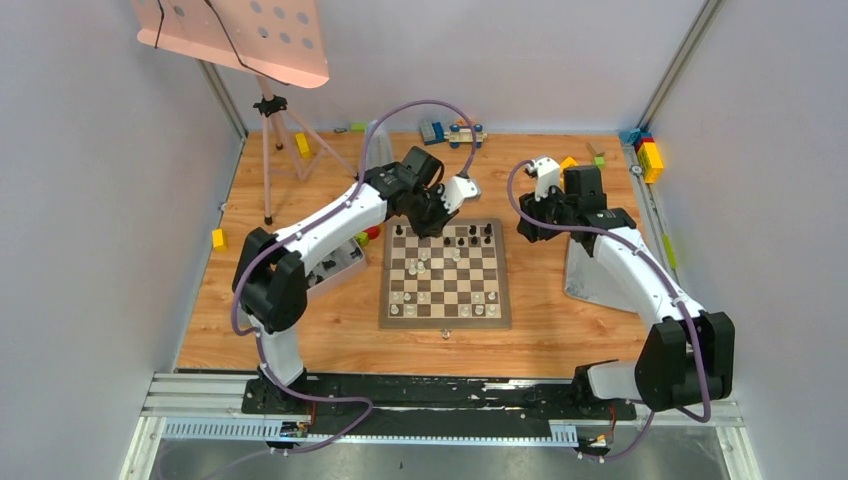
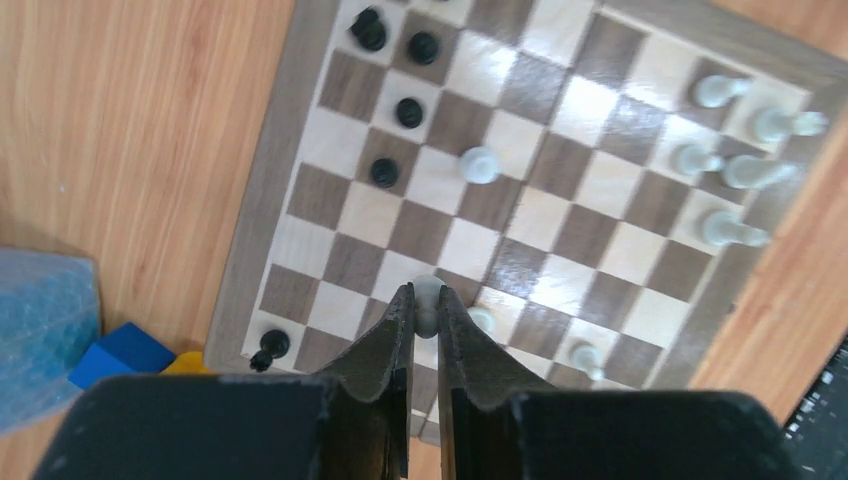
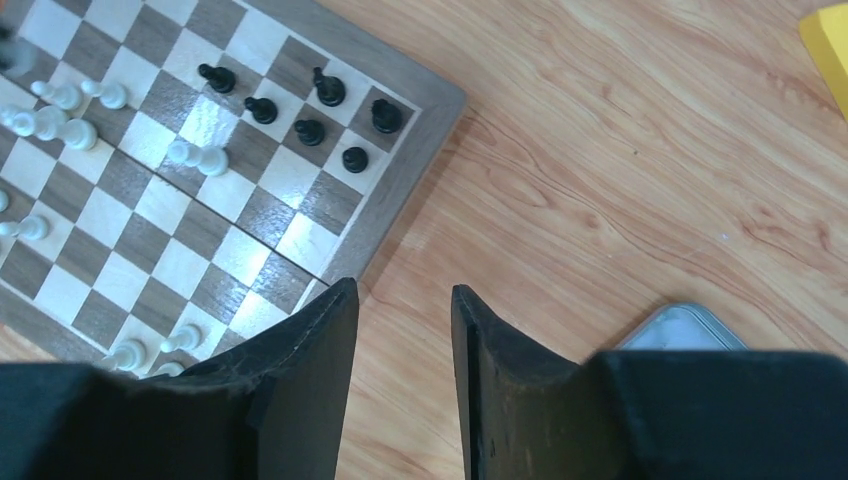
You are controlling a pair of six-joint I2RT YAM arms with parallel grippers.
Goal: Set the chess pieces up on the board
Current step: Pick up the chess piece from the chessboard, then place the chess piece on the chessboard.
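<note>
Left gripper (image 2: pixel 424 302) nearly closed, pinching a white piece (image 2: pixel 428 288) on the board's (image 2: pixel 255 240) far-left squares. Right gripper (image 3: pixel 405 300) open, empty. Lift straight, or you topple the neighbour piece (image 2: pixel 484 320) just beside.

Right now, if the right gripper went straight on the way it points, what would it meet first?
Most likely the right gripper would meet the bare wooden table, just beside the board edge. Its open fingers frame wood, not squares, and no chess pieces lie in that line. Depth is unclear.
</note>
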